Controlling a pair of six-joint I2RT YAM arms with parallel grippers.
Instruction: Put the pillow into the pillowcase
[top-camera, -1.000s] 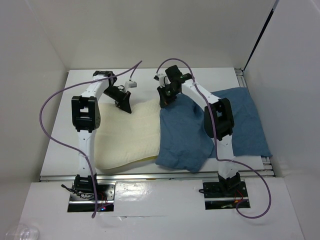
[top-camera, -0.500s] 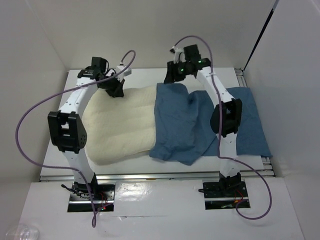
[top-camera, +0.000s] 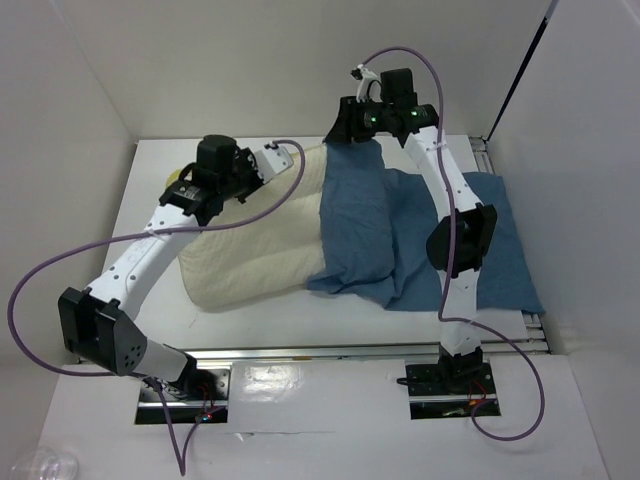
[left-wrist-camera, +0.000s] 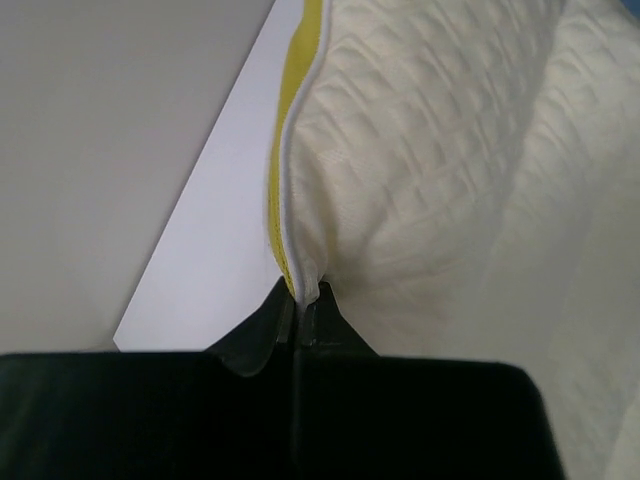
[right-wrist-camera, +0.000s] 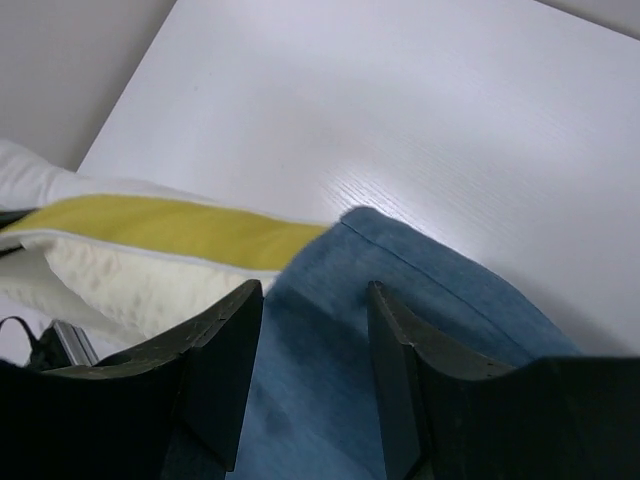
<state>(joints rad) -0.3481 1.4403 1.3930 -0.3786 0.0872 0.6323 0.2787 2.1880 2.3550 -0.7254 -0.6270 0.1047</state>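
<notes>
Pillow (top-camera: 250, 250) lies across the left half of the table (top-camera: 300, 325), its right end covered by the blue pillowcase (top-camera: 365, 235); whether it is inside or merely under it, I can't tell. The left gripper (left-wrist-camera: 300, 312) is pinched tight on the pillow's piped seam partway along the far edge, I'd guess to steer that side while the rest is fed in. Over on the right, the right gripper (right-wrist-camera: 312, 300) hovers with fingers spread above the pillowcase's far edge, gripping nothing, probably placed to take the hem. One pillow, one pillowcase, two arms.
</notes>
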